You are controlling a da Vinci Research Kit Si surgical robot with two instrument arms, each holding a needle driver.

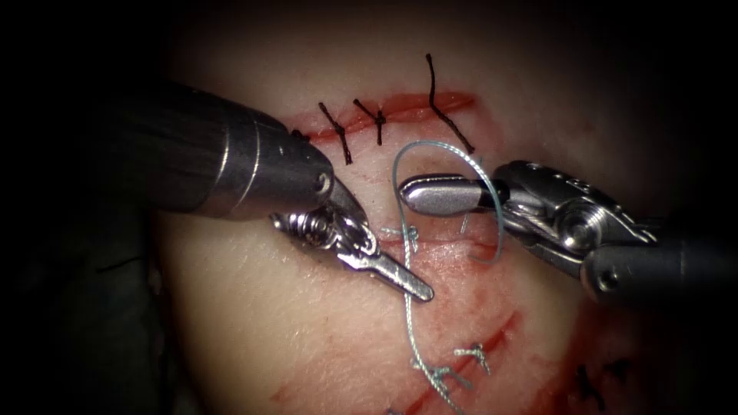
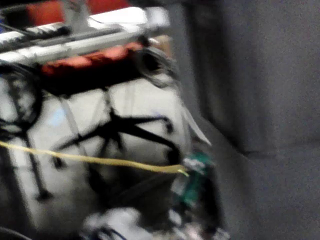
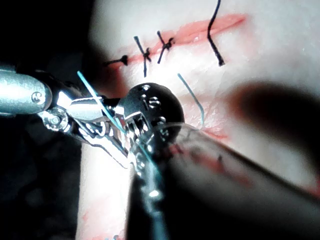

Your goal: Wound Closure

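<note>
the right claw (image 1: 415, 194), pressed together, had thread (image 1: 461, 157) looped over it, the left claw (image 1: 400, 278) pinched the thread lower down, so a hard tug might snap it.

The right gripper (image 1: 430, 194) covers part of the pale thread (image 1: 492, 219) looped around it. The lower cut (image 1: 461, 365) runs off the endoscope frame's bottom edge.

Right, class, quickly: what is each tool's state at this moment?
Left tool: jaws shut on the pale thread, just above the lower cut.
Right tool: jaws shut, thread looped around them; whether they grip it cannot be told.
</note>
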